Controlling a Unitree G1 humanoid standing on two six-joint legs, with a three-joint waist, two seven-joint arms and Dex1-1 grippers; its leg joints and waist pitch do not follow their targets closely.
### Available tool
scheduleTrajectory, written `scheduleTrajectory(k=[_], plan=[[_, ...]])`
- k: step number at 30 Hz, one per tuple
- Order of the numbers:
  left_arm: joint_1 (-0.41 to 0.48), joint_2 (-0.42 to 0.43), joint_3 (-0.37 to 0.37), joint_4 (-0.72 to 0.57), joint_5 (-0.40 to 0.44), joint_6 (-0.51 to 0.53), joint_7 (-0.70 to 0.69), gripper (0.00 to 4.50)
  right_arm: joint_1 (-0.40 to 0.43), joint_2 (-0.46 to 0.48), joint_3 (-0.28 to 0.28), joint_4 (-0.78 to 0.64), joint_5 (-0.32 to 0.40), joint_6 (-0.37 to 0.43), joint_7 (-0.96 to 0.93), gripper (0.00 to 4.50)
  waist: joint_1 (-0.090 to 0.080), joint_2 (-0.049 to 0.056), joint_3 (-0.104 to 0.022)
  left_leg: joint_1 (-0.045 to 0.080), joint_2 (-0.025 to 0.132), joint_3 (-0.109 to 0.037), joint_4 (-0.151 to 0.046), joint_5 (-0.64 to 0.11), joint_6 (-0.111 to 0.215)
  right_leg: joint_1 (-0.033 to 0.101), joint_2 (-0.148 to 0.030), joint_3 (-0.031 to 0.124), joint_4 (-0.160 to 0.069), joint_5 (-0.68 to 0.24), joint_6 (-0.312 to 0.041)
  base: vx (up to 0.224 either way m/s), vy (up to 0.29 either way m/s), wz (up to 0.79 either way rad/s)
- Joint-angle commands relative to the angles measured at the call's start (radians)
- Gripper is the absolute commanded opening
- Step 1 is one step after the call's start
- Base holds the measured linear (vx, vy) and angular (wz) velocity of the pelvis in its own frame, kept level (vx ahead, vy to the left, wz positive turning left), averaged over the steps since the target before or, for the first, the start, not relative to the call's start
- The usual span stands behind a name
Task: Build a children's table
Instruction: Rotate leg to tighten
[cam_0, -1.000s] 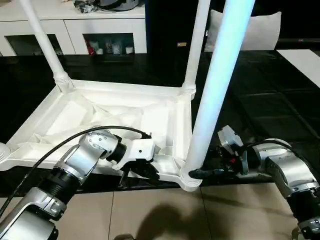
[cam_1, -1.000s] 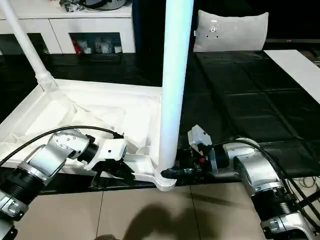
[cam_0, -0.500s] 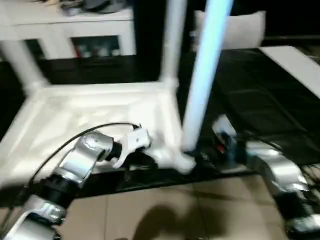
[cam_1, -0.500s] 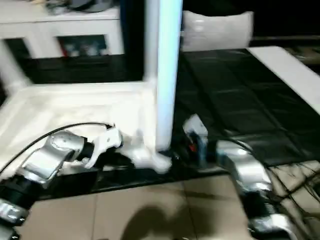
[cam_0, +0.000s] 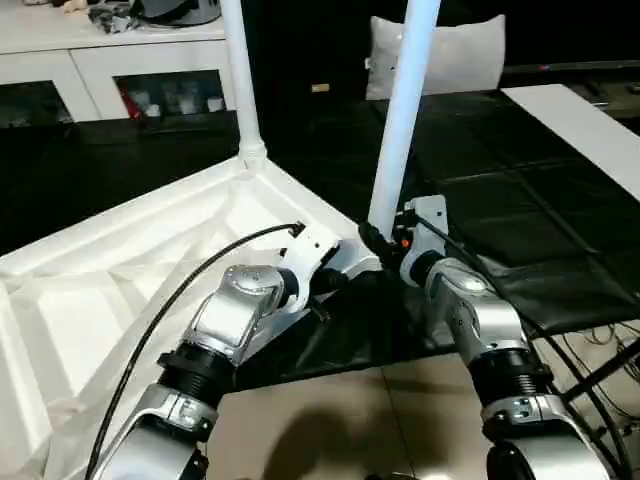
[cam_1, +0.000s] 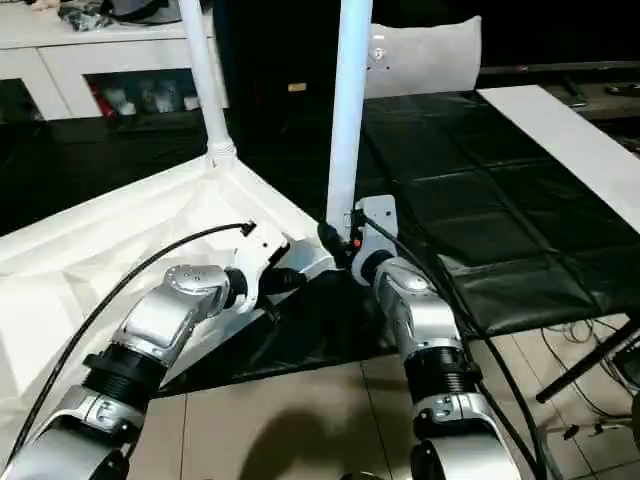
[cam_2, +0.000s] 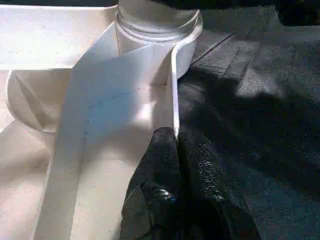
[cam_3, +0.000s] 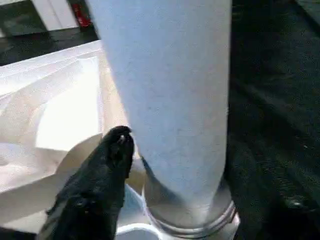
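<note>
**Near leg looks like it could pop or lean if that right grip goes sloppy**

So the tabletop (cam_0: 120, 270) is lying upside down on the black mat (cam_0: 520, 230), ribbed side up, with one corner poking toward the robot. The two legs in view are standing in their sockets: the near leg (cam_0: 400, 120) at that close corner and the far leg (cam_0: 238, 80) at the corner toward the cabinet (cam_0: 100, 70).

The left fingers (cam_2: 172, 165) are pressed together, pinching the thin rim of the tabletop right next to the near socket (cam_2: 157, 25). The right gripper (cam_0: 372, 240) is at the base of the near leg, fingers spread around it. One black finger (cam_3: 112, 150) sits beside the tube, and I can't tell if it's really squeezing it.

What I'd worry about:

- That rim is thin plastic. If the left arm pulls or twists, I reckon the fingers slide off or the edge flexes and the whole top skids on the mat.
- If the near leg isn't seated all the way, a sideways nudge from the right fingers could tilt it or pop it loose.
- The left arm's cable (cam_0: 200, 270) drapes over the tabletop and might snag a rib.
</note>
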Motion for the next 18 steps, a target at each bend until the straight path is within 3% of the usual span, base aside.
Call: scheduleTrajectory(k=[1,7,9,10,12,13,15,18], plan=[[-0.03,0.003,-0.014,-0.03,-0.007,-0.034,-0.035,0.0,0.023,0.003,0.053,-0.022,0.004,0.004,0.077,3.4,0.007,-0.007,-0.069,-0.012,0.019,-0.003,-0.058,-0.068,0.101,0.071,-0.063,0.061,-0.065,-0.248,-0.126,0.0,0.0,0.0],[-0.008,0.088,-0.051,-0.02,-0.003,-0.094,-0.143,0.0,0.08,-0.132,0.071,-0.084,0.022,-0.042,0.277,3.72,0.015,-0.008,-0.064,-0.009,0.02,-0.002,-0.063,-0.113,0.092,0.07,-0.064,0.063,-0.074,-0.32,-0.105,0.0,0.0,0.0],[-0.002,0.112,-0.064,-0.021,-0.001,-0.11,-0.178,0.0,0.09,-0.172,0.074,-0.1,0.028,-0.046,0.33,3.95,0.019,-0.007,-0.064,-0.007,0.021,-0.002,-0.061,-0.116,0.093,0.069,-0.065,0.063,-0.075,-0.325,-0.102,0.0,0.0,0.0],[0.004,0.153,-0.087,-0.019,0.004,-0.139,-0.236,0.0,0.098,-0.232,0.072,-0.116,0.036,-0.047,0.406,4.08,0.022,0.0,-0.064,-0.008,0.022,-0.004,-0.062,-0.122,0.096,0.07,-0.063,0.062,-0.076,-0.325,-0.098,0.0,0.0,0.0],[0.005,0.163,-0.092,-0.018,0.005,-0.147,-0.249,0.0,0.1,-0.246,0.071,-0.12,0.038,-0.048,0.424,4.28,0.024,-0.003,-0.064,-0.007,0.023,-0.004,-0.062,-0.119,0.095,0.069,-0.064,0.064,-0.073,-0.312,-0.104,0.0,0.0,0.0],[0.003,0.205,-0.124,-0.009,0.017,-0.205,-0.32,0.0,0.102,-0.3,0.077,-0.135,0.051,-0.04,0.511,4.28,0.028,-0.005,-0.065,-0.007,0.022,-0.004,-0.061,-0.12,0.094,0.069,-0.063,0.062,-0.072,-0.309,-0.112,0.0,0.0,0.0],[0.001,0.222,-0.137,-0.005,0.022,-0.228,-0.347,0.0,0.103,-0.322,0.081,-0.141,0.056,-0.037,0.547,4.46,0.033,-0.005,-0.065,-0.007,0.023,-0.004,-0.061,-0.117,0.099,0.069,-0.063,0.063,-0.07,-0.306,-0.112,0.0,0.0,0.0],[-0.008,0.28,-0.19,0.006,0.036,-0.321,-0.463,0.0,0.111,-0.402,0.128,-0.163,0.062,-0.03,0.7,4.46,0.04,-0.005,-0.066,-0.006,0.025,-0.003,-0.061,-0.111,0.102,0.068,-0.063,0.063,-0.067,-0.3,-0.119,0.0,0.0,0.0]])
